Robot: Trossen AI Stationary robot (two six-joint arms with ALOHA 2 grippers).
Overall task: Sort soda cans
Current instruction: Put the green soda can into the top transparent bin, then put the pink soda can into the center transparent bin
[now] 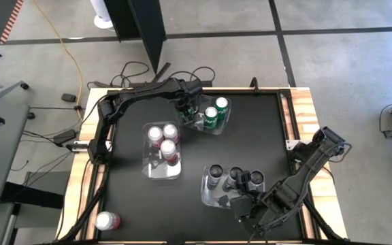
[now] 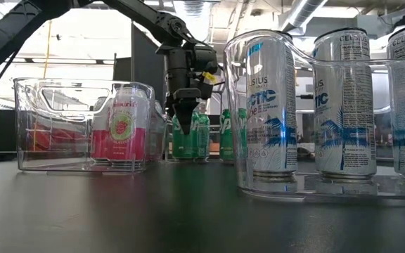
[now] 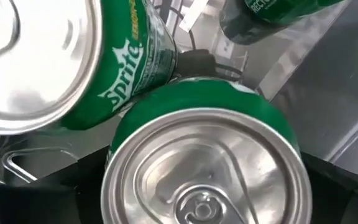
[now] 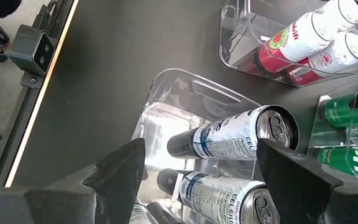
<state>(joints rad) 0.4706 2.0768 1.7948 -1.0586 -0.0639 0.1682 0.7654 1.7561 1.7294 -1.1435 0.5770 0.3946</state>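
On the black worktop (image 1: 264, 136) stand three clear bins: red-pink cans (image 1: 163, 139) in the middle bin (image 1: 150, 170), grey Celsius cans (image 1: 235, 177) in the near bin (image 1: 209, 196), green Sprite cans (image 1: 216, 110) in the far bin (image 1: 227, 122). One pink can (image 1: 107, 220) lies loose by the near-left corner. The left end effector (image 1: 187, 112) has its fingers around a Sprite can; the right end effector (image 1: 240, 207) gapes, empty.

Three bins stand on the counter (image 1: 264, 136): the far bin (image 1: 197, 124) holds Sprite cans (image 1: 216, 111); the left bin (image 1: 152, 170) holds three cans (image 1: 163, 139); the near-right bin (image 1: 213, 197) holds Celsius cans (image 1: 234, 177); one can (image 1: 106, 221) lies alone at the near-left corner.
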